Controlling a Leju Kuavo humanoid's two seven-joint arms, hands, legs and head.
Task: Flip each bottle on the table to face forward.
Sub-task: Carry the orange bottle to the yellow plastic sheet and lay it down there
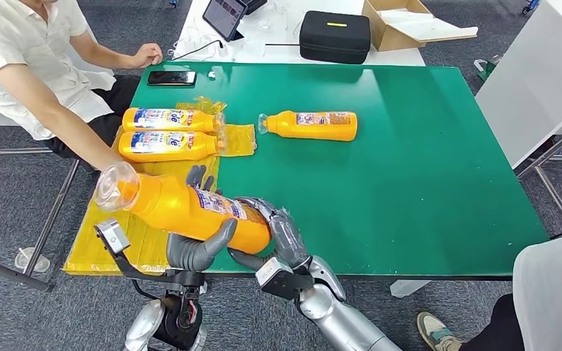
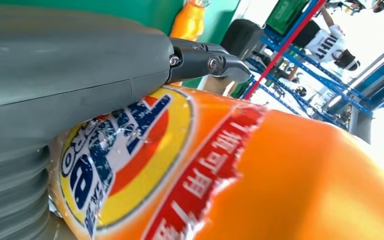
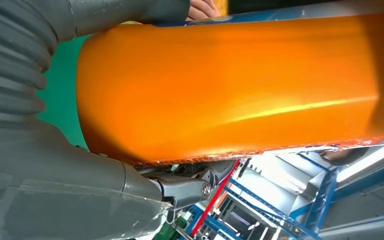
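Head view: both hands hold one orange bottle (image 1: 183, 208) clear of the green worktop (image 1: 424, 168), near its front-left corner. The left hand (image 1: 194, 248) cups it from beneath, the right hand (image 1: 282, 234) clasps its base end. Its clear cap points toward a seated person's arm (image 1: 58, 121). Two bottles (image 1: 168, 134) lie on the yellow sheet (image 1: 143, 241); a fourth bottle (image 1: 311, 125) lies mid-worktop. Advice: roll it label-up, keeping it over the sheet, since the front edge is close; open room lies to the right.

Left wrist view: palm side along the label; fingers nearly straight, reaching past the bottle, grip appears firm.

Right wrist view: hand closed around the plain orange side; fingertips hidden.
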